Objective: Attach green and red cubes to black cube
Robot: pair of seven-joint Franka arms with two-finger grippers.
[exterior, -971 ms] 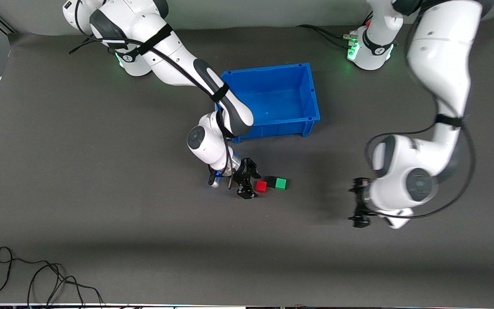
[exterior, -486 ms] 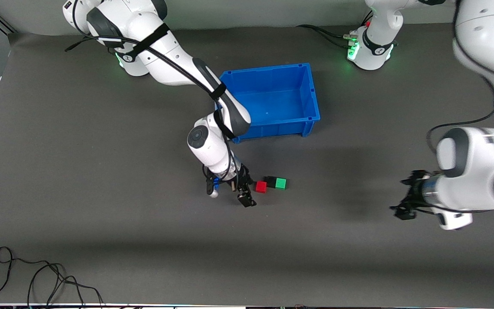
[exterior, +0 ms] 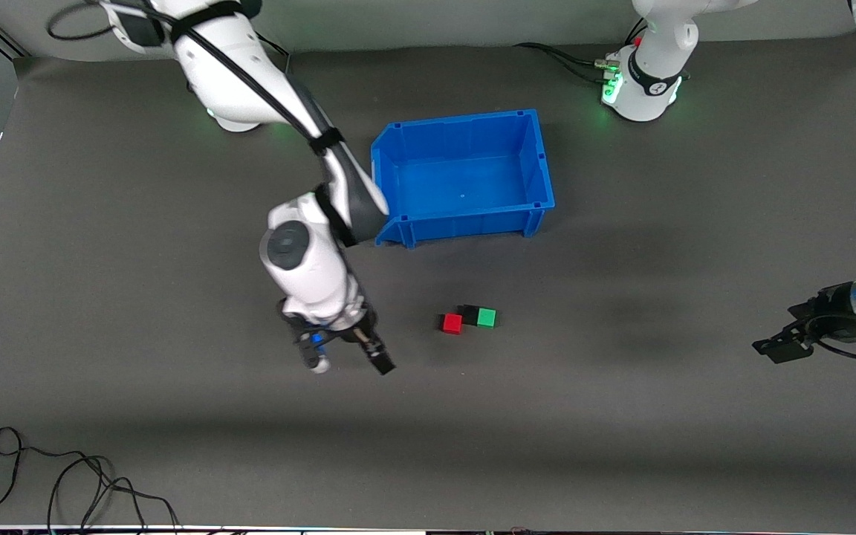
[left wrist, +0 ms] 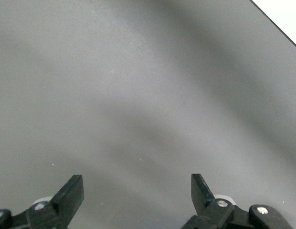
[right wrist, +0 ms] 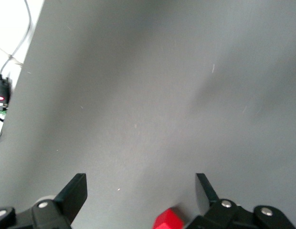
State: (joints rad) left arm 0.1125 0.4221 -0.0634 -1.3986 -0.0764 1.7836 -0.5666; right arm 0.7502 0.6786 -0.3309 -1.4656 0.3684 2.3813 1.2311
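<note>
Red cube [exterior: 452, 323], black cube [exterior: 468, 313] and green cube [exterior: 486, 318] sit bunched in a row mid-table, seemingly touching, so the joining looks done. The right gripper [exterior: 376, 358] hangs fingers apart beside them, toward the right arm's end; the left gripper [exterior: 785, 345], also spread, is well apart. A blue bin [exterior: 539, 160] sits farther from the camera, blocking nothing.
</note>
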